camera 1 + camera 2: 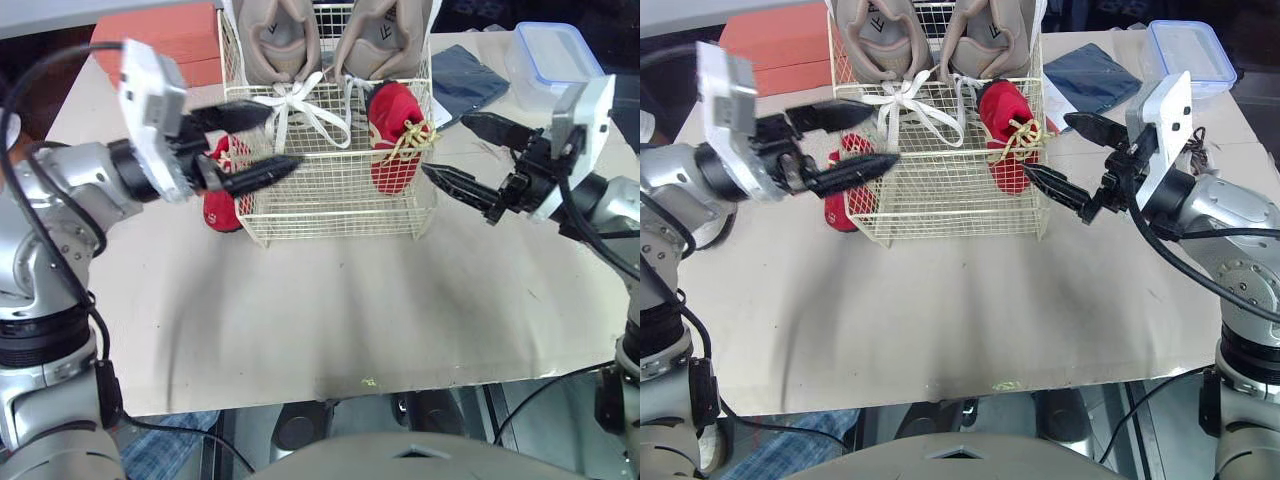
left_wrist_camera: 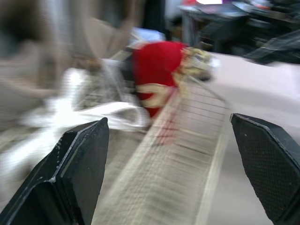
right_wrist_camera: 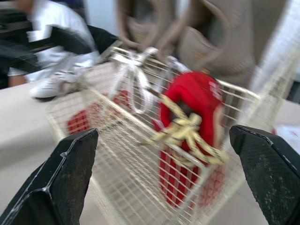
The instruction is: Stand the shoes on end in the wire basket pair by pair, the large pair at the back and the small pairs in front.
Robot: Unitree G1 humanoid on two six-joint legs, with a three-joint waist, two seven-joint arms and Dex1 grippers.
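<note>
A cream wire basket [image 1: 335,215] stands at the back middle of the table. Two large beige shoes [image 1: 275,40] stand on end at its back, their white laces [image 1: 300,105] draped forward. One small red shoe [image 1: 395,135] with gold laces stands in the front right corner. Another red shoe [image 1: 220,200] rests at the basket's left wall, seemingly outside it. My left gripper [image 1: 283,135] is open over the basket's front left, holding nothing. Just off the basket's right wall, beside the red shoe [image 3: 192,122], my right gripper [image 1: 445,144] is also open and empty.
A clear plastic box with a blue rim [image 1: 550,55] and a dark blue cloth [image 1: 465,75] lie at the back right. A red-orange box [image 1: 165,40] sits at the back left. The beige table [image 1: 330,320] stretches toward the front edge.
</note>
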